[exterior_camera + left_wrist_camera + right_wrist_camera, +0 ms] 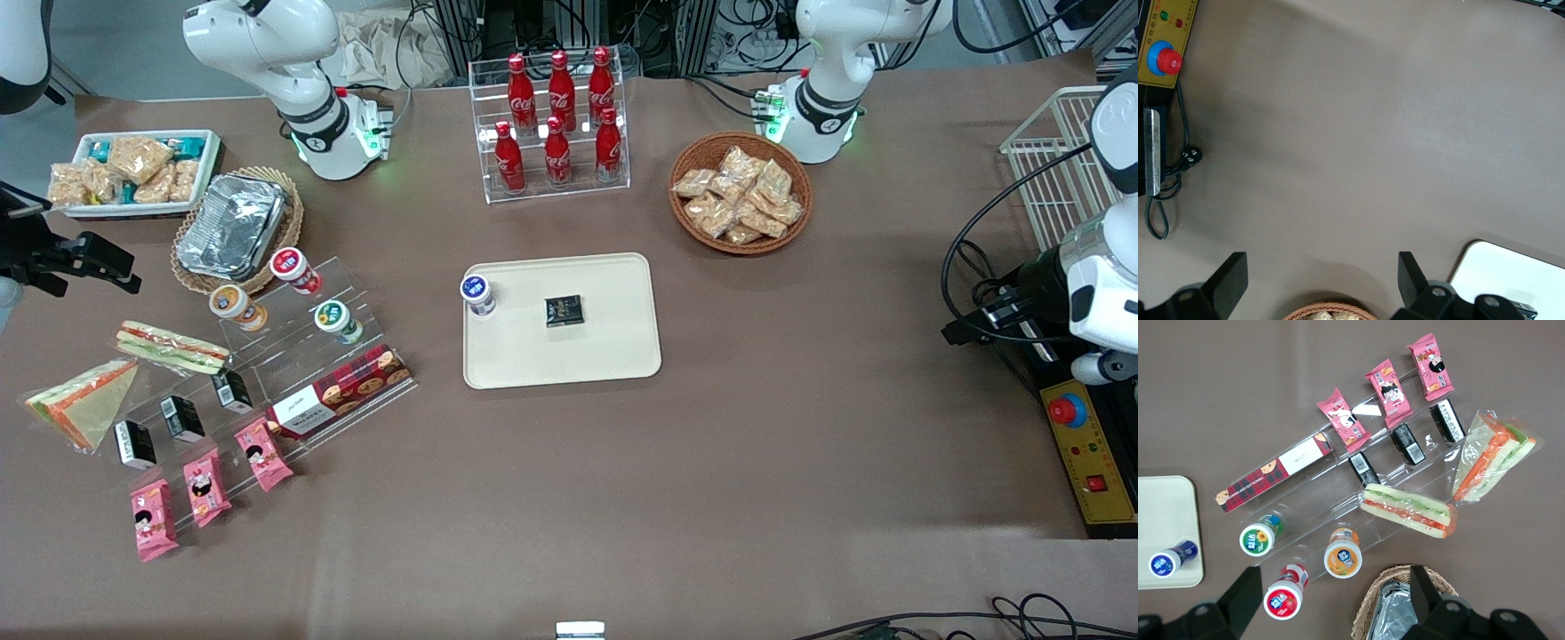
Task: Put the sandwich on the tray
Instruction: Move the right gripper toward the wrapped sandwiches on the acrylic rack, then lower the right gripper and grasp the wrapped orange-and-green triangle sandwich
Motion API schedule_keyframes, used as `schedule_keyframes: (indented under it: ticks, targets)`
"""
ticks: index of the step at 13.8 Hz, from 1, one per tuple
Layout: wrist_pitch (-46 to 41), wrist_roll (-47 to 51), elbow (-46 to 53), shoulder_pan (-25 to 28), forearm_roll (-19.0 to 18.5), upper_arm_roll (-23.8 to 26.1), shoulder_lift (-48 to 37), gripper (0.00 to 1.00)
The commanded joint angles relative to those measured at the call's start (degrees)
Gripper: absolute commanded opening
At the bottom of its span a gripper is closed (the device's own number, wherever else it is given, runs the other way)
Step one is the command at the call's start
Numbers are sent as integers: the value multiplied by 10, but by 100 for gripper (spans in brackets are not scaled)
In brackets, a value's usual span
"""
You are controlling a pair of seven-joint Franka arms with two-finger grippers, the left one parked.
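Spread wide and holding nothing, the tool (1331, 603) hangs high off to the side of the foil container in its wicker basket (236, 227), its two dark fingers (1248, 593) apart in the wrist view. Below and nearer the front camera stands a clear stepped rack (267, 373) with small cups, black packets and pink packets, and a long narrow sandwich (171, 347) lies at its edge. Just beside that, toward the working arm's end of the tabletop (622, 498), lies the sandwich (84, 404), a clear-wrapped triangular wedge with a pale bread face up and orange, red and green layers along one edge. It is probably light, soft and easily crushed, with slippery film; a gentle pinch across the thick layered edge looks safest. The tray (622, 356), cream and low-rimmed, lies well apart at mid-tabletop, carrying a blue-lidded cup (477, 294) and a black packet (564, 310).
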Motion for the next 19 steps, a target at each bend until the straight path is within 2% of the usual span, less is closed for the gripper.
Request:
schedule_keyframes:
  ticks: [1,3,7,12,13,16,19]
  targets:
    - [-10,-28,2,2,10,-10,-1,99]
    - [-2,-26,2,2,7,-16,7,99]
    - [44,-30,2,2,6,-80,52,99]
    - [169,-25,2,4,13,-143,144,98]
    - [194,-24,1,4,18,-155,162,98]
    - [246,-28,-4,4,68,-178,215,98]
    - [269,-30,-5,3,69,-186,239,98]
